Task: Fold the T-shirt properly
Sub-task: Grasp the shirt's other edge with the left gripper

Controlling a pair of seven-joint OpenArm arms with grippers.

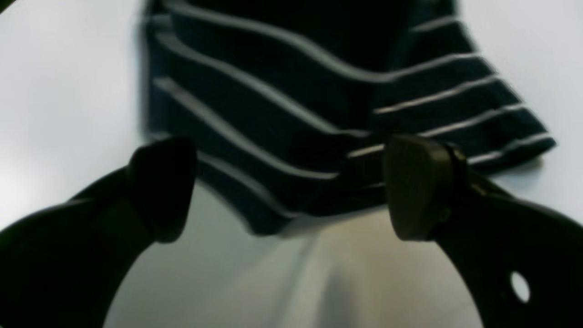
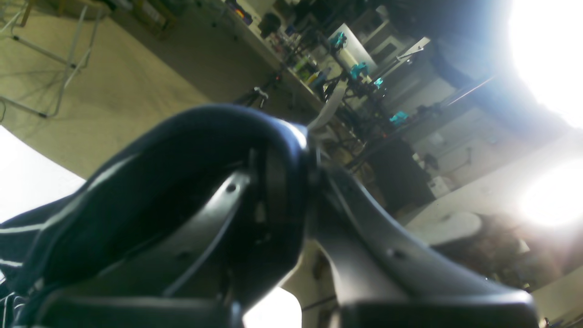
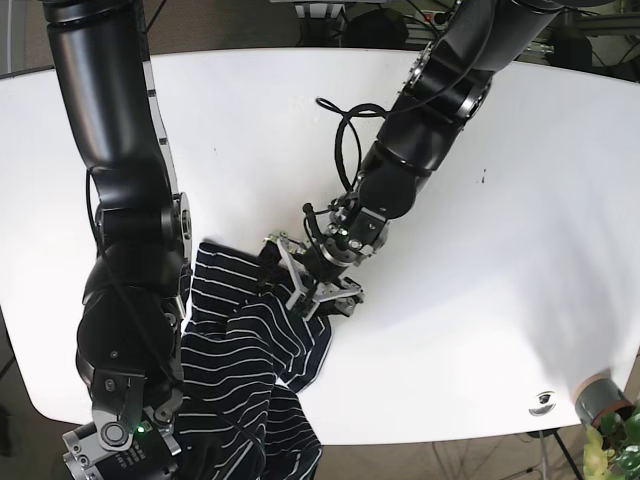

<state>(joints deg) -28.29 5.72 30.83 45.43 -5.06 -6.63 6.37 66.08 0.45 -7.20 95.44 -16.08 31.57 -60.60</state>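
Note:
The dark navy T-shirt (image 3: 250,350) with thin white stripes lies crumpled near the table's front-left edge, part of it lifted. My left gripper (image 3: 311,281) is open at the shirt's upper right edge. In the left wrist view its fingertips (image 1: 164,187) stand wide apart, with the shirt's (image 1: 291,114) bunched hem reaching in between them. My right gripper (image 2: 309,166) is shut on a fold of the T-shirt (image 2: 136,191), which drapes over one finger. In the base view that gripper's fingers are out of frame, past the bottom edge at the left.
The white table (image 3: 480,300) stretches bare to the right and back. A small pot with a green plant (image 3: 603,405) sits at the front right corner, beside a dark mark (image 3: 543,400). The right arm's black column (image 3: 120,200) stands along the left side.

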